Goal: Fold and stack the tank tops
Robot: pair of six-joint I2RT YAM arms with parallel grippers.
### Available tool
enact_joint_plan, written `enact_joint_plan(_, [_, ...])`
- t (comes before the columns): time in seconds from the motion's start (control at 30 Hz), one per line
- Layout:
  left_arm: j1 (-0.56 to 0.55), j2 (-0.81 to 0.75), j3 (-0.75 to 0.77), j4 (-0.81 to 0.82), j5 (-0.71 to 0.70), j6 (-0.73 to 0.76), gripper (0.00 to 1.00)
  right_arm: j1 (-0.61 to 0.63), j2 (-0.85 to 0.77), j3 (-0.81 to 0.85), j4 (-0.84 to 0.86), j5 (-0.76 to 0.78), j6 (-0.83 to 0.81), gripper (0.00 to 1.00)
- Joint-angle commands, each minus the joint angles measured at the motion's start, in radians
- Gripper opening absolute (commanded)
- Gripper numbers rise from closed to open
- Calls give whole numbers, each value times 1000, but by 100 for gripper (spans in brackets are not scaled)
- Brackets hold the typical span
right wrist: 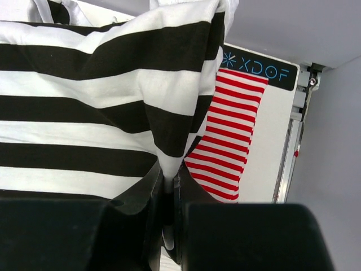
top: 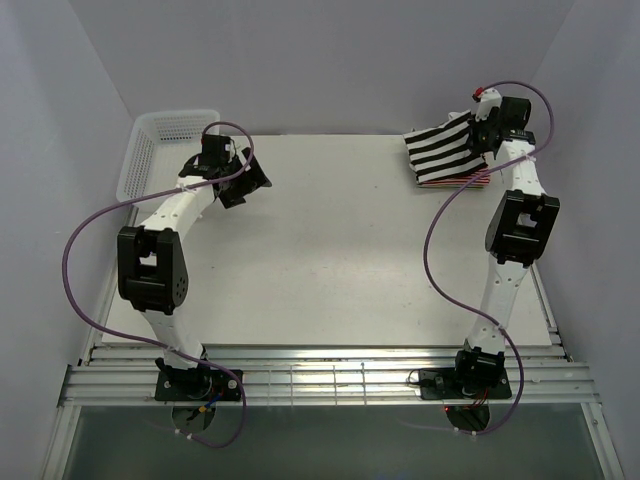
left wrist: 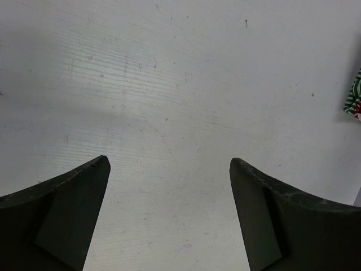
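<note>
Within right pincer [right wrist: 169, 195], black-and-white tank top [right wrist: 84, 101]

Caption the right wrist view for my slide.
Right gripper shut on the black-and-white top, with the red-striped top beneath.

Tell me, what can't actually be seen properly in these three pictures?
- The green-and-white top: in the left wrist view only a sliver shows, cut off by the right edge of the frame.
- The red-and-white top: in the right wrist view it is mostly covered by the black-and-white top.
- The right end effector: its fingertips are buried in that cloth's fold.
- How neat the pile is: too small to tell in the top view.
</note>
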Motion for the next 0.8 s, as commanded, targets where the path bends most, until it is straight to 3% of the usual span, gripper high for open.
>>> enact_joint_plan(0.0, [4,11,44,1,-4,12,98,-21,-24,-33,69,-11,37,8])
enact_joint_plan(0.33, [6,54,64,0,17,10,98,-39,-8,-71,73,10,77,8])
enact_joint_plan(0.43, [4,54,64,0,14,15,98,-46,4,-50,77,19,105,12])
enact_joint_plan(0.53, [6,55,62,0,16,16,98,-49,-1,-45,83,35,129,22])
enact_joint_plan(0.67, [4,49,64,-2,22,20,98,-50,-28,-50,83,88,160,58])
enact_joint_plan(0.77, [4,35,64,-3,25,21,98,-50,-73,-68,85,107,185,74])
